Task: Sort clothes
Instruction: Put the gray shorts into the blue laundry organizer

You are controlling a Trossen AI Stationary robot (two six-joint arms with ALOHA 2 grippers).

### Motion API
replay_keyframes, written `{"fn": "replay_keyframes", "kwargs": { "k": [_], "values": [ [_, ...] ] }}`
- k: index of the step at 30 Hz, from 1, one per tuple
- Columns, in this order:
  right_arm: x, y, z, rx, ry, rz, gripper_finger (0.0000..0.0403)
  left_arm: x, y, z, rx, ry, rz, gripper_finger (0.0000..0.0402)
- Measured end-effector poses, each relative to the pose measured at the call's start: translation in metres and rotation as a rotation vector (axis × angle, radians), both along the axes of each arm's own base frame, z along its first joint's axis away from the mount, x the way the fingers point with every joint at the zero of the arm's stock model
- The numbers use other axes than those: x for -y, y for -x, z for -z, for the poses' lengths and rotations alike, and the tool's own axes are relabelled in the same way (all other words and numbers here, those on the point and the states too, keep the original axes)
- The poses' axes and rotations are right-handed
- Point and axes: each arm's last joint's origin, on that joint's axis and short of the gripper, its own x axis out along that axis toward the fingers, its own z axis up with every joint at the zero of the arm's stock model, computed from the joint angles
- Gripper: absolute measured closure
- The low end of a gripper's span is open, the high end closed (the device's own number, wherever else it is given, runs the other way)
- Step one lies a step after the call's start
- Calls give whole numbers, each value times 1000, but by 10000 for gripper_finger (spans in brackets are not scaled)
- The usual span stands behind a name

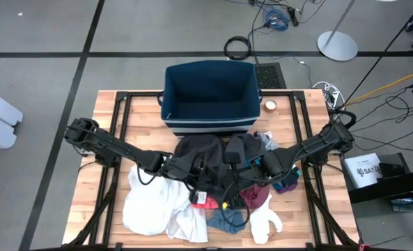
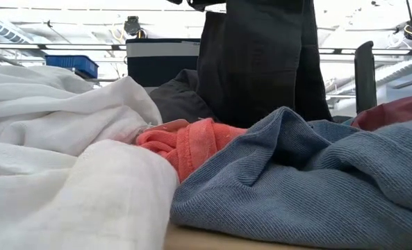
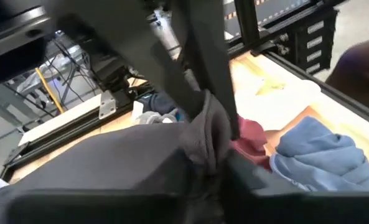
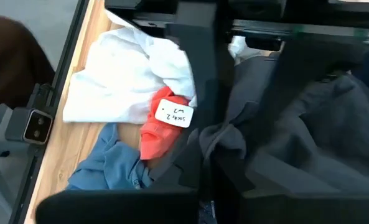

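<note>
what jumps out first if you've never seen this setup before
Both arms meet mid-table over a heap of clothes, the left claw and right claw each pinching the same large dark grey garment, which hangs lifted in the low view. Behind it, at the far edge of the table, stands an empty navy blue bin. Nearer the front lie a white garment, a red piece with a paper tag, and a blue-grey piece.

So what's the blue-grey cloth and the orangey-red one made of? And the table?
The blue-grey cloth looks like soft knit fabric: fine ribbed lines, matte, floppy folds. The orange-red piece seems a fuzzier knit, maybe fleece or sock material. The table top looks like pale wooden planks with visible grain, inside a black metal-looking frame.
</note>
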Motion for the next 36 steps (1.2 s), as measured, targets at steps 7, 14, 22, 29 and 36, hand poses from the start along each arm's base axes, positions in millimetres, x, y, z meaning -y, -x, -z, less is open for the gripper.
{"fn": "replay_keyframes", "kwargs": {
  "k": [7, 14, 22, 29, 36],
  "values": [
    [5, 12, -17, -67, 38, -38, 303, -1, 0, 0, 1, -24, -32, 384],
    [12, 41, -50, -232, 34, 66, 222, -5, 1, -10, 72, -35, -126, 386],
    [-7, 99, -77, -117, 197, 252, 198, -9, 10, -82, 308, -25, -184, 387],
    [-30, 144, -58, 45, 216, 316, 201, -17, 23, -165, 417, 10, -271, 387],
    [-48, 154, 22, 94, 183, 283, 201, -25, 38, -220, 487, 40, -356, 387]
  ]
}}
